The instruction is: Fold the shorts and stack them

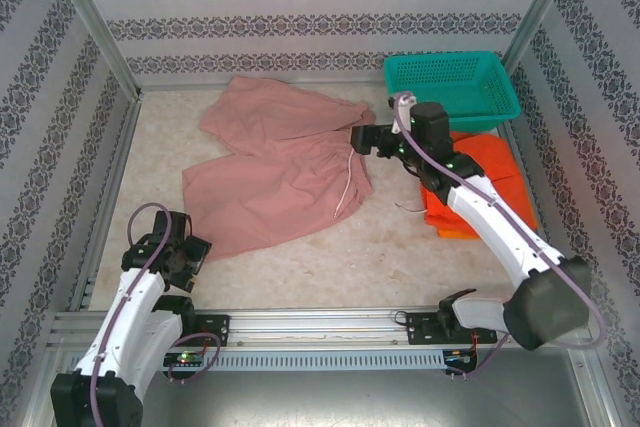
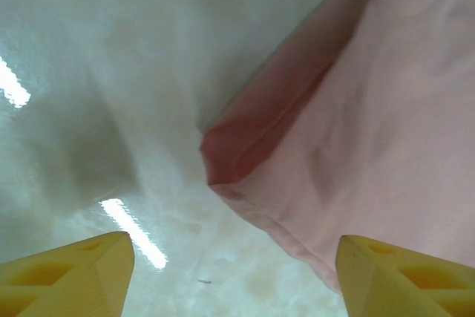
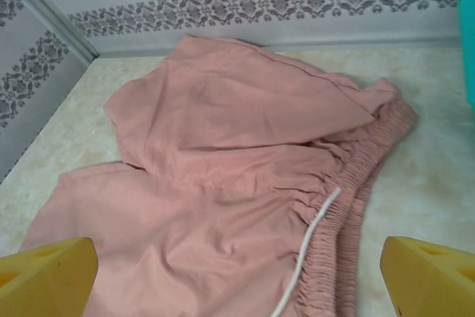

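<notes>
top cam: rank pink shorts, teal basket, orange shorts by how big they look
1. pink shorts: clearly largest, spread open on the table.
2-3. teal basket and orange shorts: look about alike. The right arm covers part of the orange shorts, so I won't rank these two.

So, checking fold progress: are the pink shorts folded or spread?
Spread: the pink shorts lie unfolded, both legs splayed apart.

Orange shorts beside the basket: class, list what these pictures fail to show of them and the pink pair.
- Orange shorts: top view, right arm covers part; number of pieces unclear.
- Pink shorts: right wrist view, bottom edge cuts the drawstring.
- Left wrist view: hem blurred.
</notes>
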You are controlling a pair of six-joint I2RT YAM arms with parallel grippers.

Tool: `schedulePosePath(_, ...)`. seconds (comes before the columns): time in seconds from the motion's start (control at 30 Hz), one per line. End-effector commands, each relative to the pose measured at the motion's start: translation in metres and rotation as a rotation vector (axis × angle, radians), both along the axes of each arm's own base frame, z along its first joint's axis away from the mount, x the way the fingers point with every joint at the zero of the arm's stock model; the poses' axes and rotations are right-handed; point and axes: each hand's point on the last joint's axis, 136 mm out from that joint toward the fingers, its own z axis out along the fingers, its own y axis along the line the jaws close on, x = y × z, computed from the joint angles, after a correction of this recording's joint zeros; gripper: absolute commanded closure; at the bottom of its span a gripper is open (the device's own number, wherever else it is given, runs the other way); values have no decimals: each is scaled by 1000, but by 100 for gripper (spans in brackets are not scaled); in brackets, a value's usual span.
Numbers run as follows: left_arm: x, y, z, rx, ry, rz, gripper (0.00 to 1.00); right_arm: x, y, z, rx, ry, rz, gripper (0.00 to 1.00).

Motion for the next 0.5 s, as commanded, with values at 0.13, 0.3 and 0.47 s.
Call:
schedulePosePath(0.13, 19, 6, -10, 19, -35, 40, 40, -28, 1, 12, -8, -113, 105, 3)
schedulePosePath(0.3, 31, 11, -12, 47, -56, 29, 46, -48, 10, 7, -62, -160, 234, 3)
schedulePosePath(0.47, 39, 14, -14, 73, -62, 16, 66, -72, 23, -17, -208, -168, 421, 2)
